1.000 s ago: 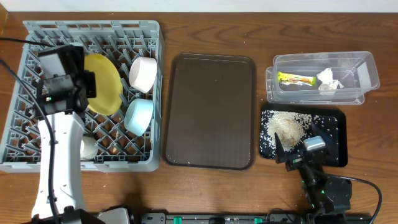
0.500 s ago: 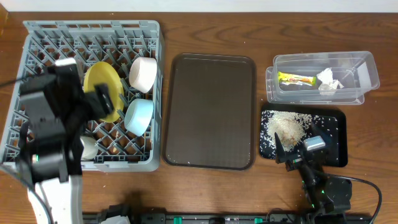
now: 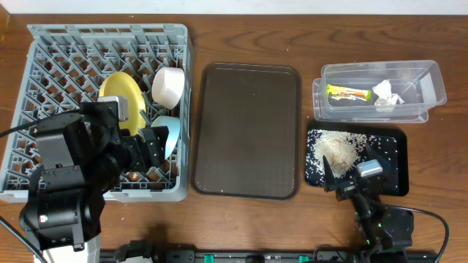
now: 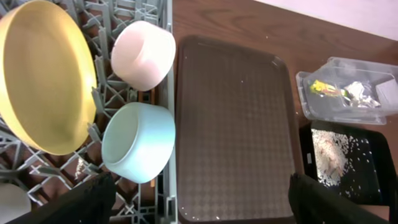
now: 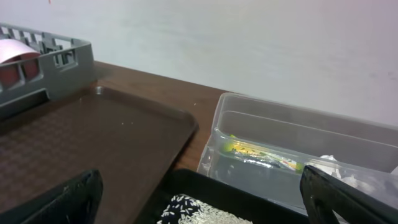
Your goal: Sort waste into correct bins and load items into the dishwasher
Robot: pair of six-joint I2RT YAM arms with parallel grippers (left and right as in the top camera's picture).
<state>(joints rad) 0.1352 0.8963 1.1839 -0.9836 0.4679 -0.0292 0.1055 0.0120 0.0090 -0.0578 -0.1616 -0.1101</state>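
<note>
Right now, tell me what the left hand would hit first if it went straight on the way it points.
Probably the light blue bowl, low in the wrist view of the open left hand, or the grey rack wall beside it. The brown tray lies beyond. Depth is unclear.

heads up: from overhead your left arm (image 3: 66, 183) covers a chunk of the rack (image 3: 44, 66) on its near side and about half the blue bowl (image 3: 172, 130). the little white cup (image 4: 9, 204) only peeks in at the left wrist view's bottom corner. the right wrist view cuts the rice (image 5: 193, 216) and black tray (image 5: 186, 183) off at the bottom edge.
</note>
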